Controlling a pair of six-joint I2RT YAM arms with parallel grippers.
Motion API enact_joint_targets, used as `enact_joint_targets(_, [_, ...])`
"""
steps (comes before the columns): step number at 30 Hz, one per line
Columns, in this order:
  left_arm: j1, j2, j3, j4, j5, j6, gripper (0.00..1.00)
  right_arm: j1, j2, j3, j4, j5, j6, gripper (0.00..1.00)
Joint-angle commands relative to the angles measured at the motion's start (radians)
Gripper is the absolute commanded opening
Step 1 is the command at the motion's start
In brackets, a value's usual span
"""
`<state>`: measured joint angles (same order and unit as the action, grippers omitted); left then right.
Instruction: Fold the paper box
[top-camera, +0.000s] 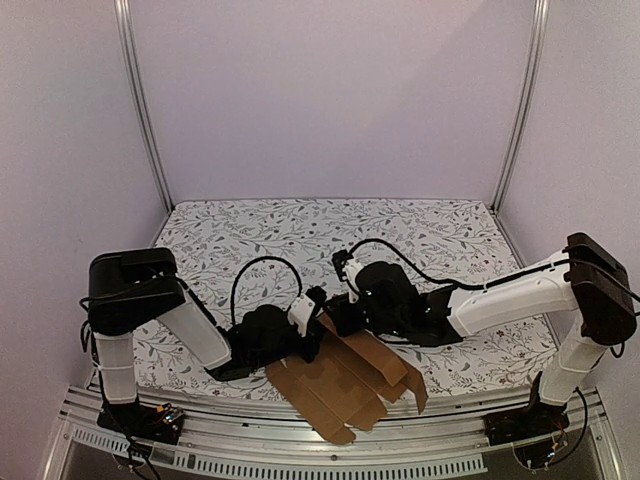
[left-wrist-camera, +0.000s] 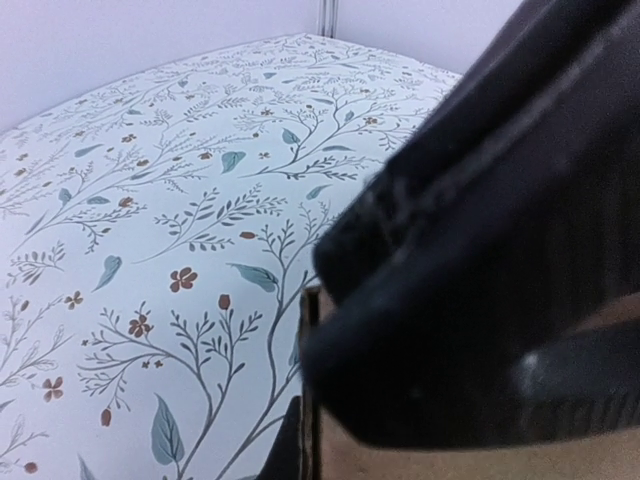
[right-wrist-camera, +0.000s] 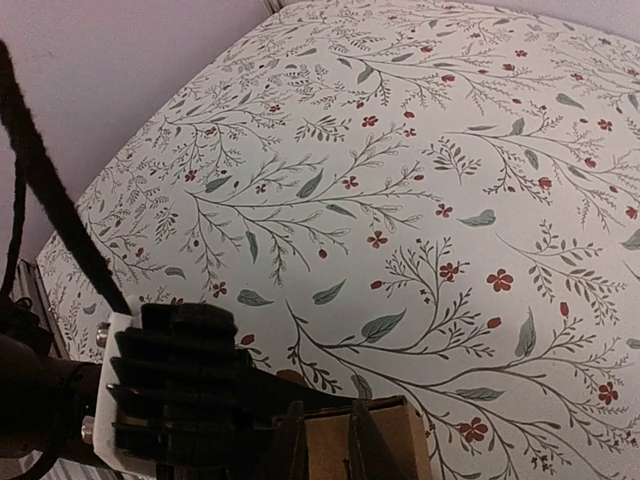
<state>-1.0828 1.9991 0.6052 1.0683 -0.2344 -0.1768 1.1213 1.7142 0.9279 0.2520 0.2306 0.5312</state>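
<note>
Caught the paper box (top-camera: 340, 385) mostly flat at 6 o'clock of the flowery table (top-camera: 300, 230), near flaps poking out past the front edge.
Found both claws crowded at its 11 o'clock corner: left gripper (top-camera: 308, 326) clamped tight on the cardboard edge, right gripper (top-camera: 335, 317) showing tips just a crack apart by a flap (couldn't tell if actually touching it). Looked risky, honestly. With only one firm pinch, could easily have pivoted the whole sheet and dragged it off the front at 6 o'clock. Could also have creased somewhere off the score line from a crooked pull, or knocked the claws together in such tight quarters.
</note>
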Motion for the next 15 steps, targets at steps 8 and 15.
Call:
enact_joint_targets(8, [-0.019,-0.013,-0.006,-0.041,-0.025,0.014,0.06,0.028,0.073,-0.021,-0.034,0.013,-0.001,0.0])
enact_joint_targets(15, [-0.02,0.006,0.002,-0.042,-0.036,-0.002,0.25,0.034,0.058,-0.055,-0.038,0.031,-0.003,0.0])
